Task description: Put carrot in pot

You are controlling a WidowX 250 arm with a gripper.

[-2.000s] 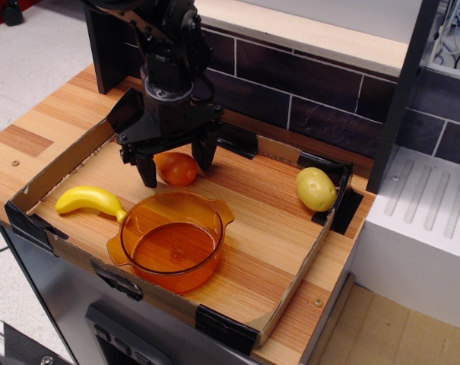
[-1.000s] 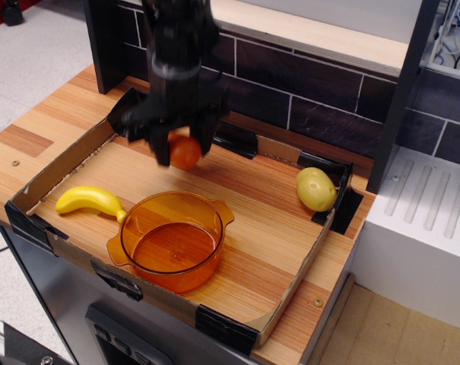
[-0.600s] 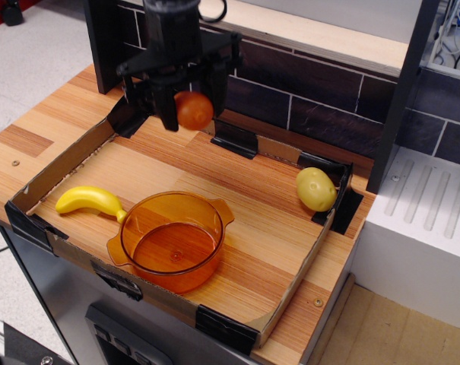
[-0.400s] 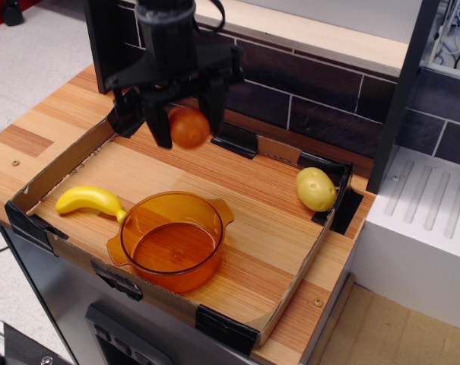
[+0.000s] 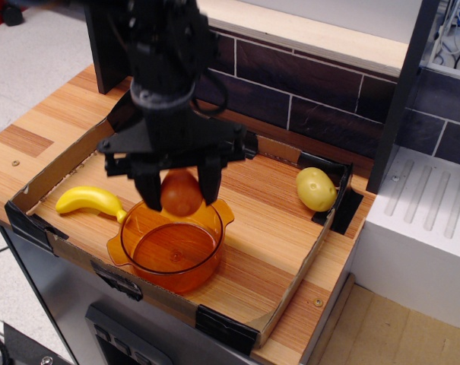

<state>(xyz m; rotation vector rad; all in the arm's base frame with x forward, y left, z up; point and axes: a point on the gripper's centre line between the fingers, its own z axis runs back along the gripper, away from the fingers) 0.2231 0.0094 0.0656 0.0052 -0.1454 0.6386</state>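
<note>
Observation.image entry, operator Q and A.

**Q:** Where is your carrot (image 5: 181, 193), and why is it held that way?

**A:** You have it off the board, pinched between the two black fingers (image 5: 149, 192) of the gripper (image 5: 180, 192), jaws closed on its sides. It hangs over the back rim of the amber pot (image 5: 171, 243), apparently clear of the plastic. My reading: a side pinch on a stubby rounded toy leaves its underside free, so it can fall straight down when you let go.

**Q:** Is the height right for a release?

**A:** Likely close. The carrot looks low over the rim, but one view cannot tell you how much gap remains. It sits toward the rear of the opening, not the centre, so I would nudge forward before opening; a rounded toy could bounce off the rim.

**Q:** What surrounds the pot?

**A:** The yellow banana (image 5: 88, 201) lies just beside the pot's left handle. The yellow-green fruit (image 5: 315, 188) rests well apart in the far right corner of the cardboard tray (image 5: 292, 287). Neither blocks your drop. The tray walls would probably catch a stray roll on the wooden counter (image 5: 24, 137).
</note>
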